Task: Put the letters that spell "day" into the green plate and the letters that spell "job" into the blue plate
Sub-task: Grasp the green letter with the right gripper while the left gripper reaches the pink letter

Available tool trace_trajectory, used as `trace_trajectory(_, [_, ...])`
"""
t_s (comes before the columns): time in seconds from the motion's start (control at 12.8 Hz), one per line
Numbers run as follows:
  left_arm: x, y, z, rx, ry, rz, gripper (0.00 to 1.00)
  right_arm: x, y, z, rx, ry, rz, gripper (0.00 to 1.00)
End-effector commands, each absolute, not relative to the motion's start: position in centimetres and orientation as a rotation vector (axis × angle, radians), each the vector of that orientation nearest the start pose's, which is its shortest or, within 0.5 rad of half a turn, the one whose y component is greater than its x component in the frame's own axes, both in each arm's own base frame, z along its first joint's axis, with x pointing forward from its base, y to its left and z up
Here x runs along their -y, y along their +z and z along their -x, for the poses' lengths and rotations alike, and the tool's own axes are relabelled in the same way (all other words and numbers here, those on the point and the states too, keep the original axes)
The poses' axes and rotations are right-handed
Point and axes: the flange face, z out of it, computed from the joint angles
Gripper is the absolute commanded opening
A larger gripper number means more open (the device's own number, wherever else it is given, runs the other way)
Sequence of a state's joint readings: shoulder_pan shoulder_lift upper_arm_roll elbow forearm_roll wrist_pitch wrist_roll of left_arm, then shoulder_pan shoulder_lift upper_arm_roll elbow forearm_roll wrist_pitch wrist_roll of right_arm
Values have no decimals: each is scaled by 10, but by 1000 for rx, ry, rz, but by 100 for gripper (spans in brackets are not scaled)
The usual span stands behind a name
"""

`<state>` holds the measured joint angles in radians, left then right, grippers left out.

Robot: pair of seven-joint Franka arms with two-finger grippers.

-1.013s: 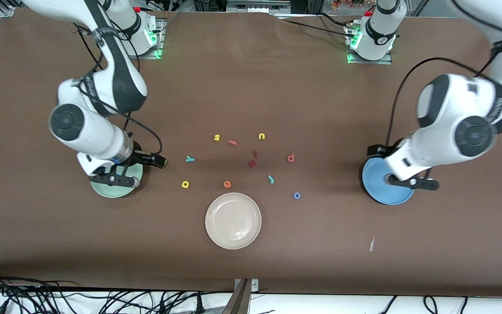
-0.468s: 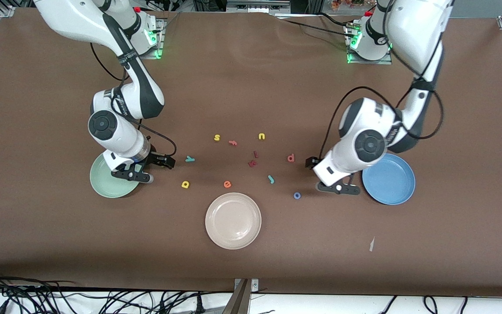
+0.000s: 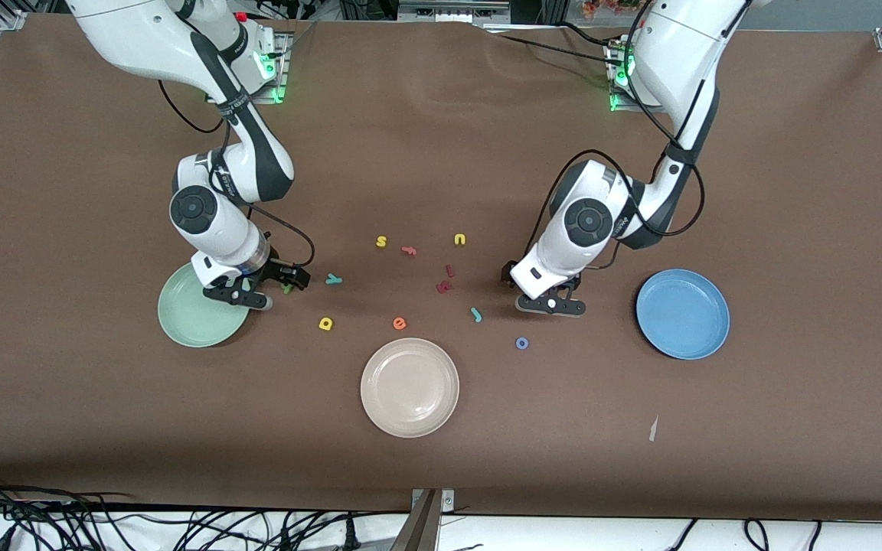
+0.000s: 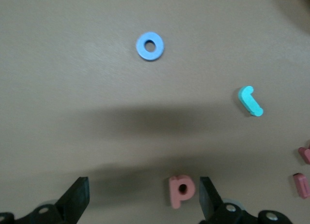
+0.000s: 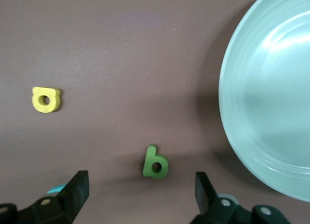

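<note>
My right gripper [image 3: 240, 297] is open over the table by the green plate's [image 3: 184, 325] rim. In the right wrist view the dark green "b" [image 5: 156, 162] lies just ahead of the gap between the open fingers, with the green plate [image 5: 271, 103] beside it and the yellow "a" [image 5: 46, 99] farther off. My left gripper [image 3: 550, 304] is open, low over the salmon "d" [image 4: 181, 190], which lies close to one fingertip [image 4: 207, 197]. The blue "o" [image 4: 150, 45] and teal "j" [image 4: 250, 101] lie apart from it. The teal "y" [image 3: 333, 279] lies near the "b" [image 3: 286, 289]. The blue plate [image 3: 682, 314] holds nothing.
A cream plate [image 3: 409, 386] stands nearer the front camera than the letters. A yellow "s" [image 3: 381, 242], pink "f" [image 3: 409, 250], yellow "u" [image 3: 459, 239], orange "e" [image 3: 399, 324] and two dark red letters [image 3: 445, 286] lie mid-table.
Both arms have swung in toward the middle: the right gripper off the green plate to the "b", the left gripper off the blue plate to the "d". No letter has moved.
</note>
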<state>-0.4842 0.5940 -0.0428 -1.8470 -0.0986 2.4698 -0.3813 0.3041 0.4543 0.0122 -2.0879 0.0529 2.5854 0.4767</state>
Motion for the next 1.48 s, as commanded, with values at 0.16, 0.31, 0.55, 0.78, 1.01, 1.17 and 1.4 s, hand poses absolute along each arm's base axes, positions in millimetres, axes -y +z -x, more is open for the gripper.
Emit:
trace_trajectory(0.16, [352, 194, -530, -31, 4, 3224, 100, -183, 182, -552, -328, -92, 3075, 91])
trace_trajectory(0.31, [353, 192, -529, -62, -2, 3208, 99, -183, 179, -552, -328, -87, 3076, 85])
trace_trajectory(0.55, [357, 184, -533, -70, -5, 3198, 93, -181, 166, -552, -331, -114, 3069, 69])
trace_trajectory(0.78, [359, 181, -540, -92, -33, 3165, 91, -181, 166, -552, -324, -115, 3070, 44])
trace_trajectory(1.01, [364, 182, -547, -84, 17, 3138, 84, -181, 169, -553, -309, -119, 3071, 12])
trace_trajectory(1.17, [368, 179, -547, -78, 35, 3128, 81, -180, 175, -555, -290, -130, 3072, 4])
trace_trajectory(1.4, [371, 175, -544, -68, 16, 3097, 69, -158, 218, -577, -167, -76, 3120, 4])
